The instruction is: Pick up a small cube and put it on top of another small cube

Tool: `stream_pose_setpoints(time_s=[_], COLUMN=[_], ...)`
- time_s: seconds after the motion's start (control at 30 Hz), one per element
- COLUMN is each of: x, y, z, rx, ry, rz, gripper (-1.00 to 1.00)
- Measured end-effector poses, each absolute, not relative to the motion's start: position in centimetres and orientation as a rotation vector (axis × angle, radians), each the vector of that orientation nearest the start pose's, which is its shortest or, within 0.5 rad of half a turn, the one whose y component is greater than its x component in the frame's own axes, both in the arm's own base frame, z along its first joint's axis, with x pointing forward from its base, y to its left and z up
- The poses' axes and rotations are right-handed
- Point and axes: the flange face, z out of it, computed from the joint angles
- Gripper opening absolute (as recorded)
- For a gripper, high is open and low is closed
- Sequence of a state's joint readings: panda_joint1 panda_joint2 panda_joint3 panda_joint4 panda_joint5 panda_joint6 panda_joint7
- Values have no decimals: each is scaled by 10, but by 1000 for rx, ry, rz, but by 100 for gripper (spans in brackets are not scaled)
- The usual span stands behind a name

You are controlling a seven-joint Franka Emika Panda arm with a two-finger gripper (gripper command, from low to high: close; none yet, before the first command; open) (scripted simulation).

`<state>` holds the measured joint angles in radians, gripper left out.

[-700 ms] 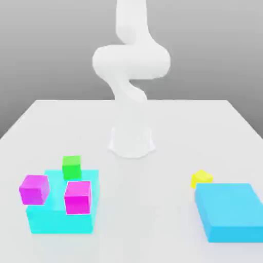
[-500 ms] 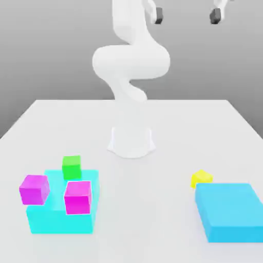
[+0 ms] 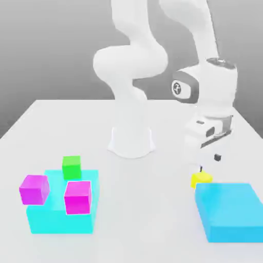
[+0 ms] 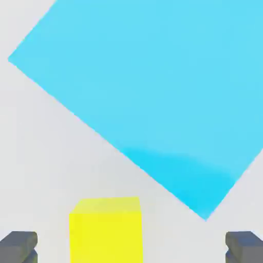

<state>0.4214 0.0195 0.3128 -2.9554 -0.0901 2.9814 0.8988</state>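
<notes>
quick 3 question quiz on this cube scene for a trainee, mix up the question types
1. True or false: the end effector is shut on the yellow cube.
2. Which block does the yellow cube sit next to? A) the cyan block with the magenta cube on it B) the flat cyan block on the exterior view's right
3. Fill in: the cube on the far edge of the left cyan block is ____.

Key: 1 false, the fingers stand apart on either side of it. 2 B. 3 green.
</notes>
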Motion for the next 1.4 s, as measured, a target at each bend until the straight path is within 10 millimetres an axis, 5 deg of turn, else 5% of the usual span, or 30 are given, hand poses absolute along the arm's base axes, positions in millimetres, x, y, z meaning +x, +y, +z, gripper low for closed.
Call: stream_pose_setpoints(time_s=[0.27, 0.3, 0.53, 0.93, 1.13, 1.27, 1.4], x=[229, 228, 228, 228, 319, 374, 402], y=[221, 220, 220, 221, 152, 70, -27], z=[130, 125, 125, 186, 218, 244, 271], rx=[-3139, -3139, -3139, -3142, -3092, -3012, -2900], ry=[104, 103, 103, 97, 534, 874, 1192], rz=[-4, -1, -3, -5, -2, -4, -6], gripper=[0, -100, -100, -100, -100, -100, -100])
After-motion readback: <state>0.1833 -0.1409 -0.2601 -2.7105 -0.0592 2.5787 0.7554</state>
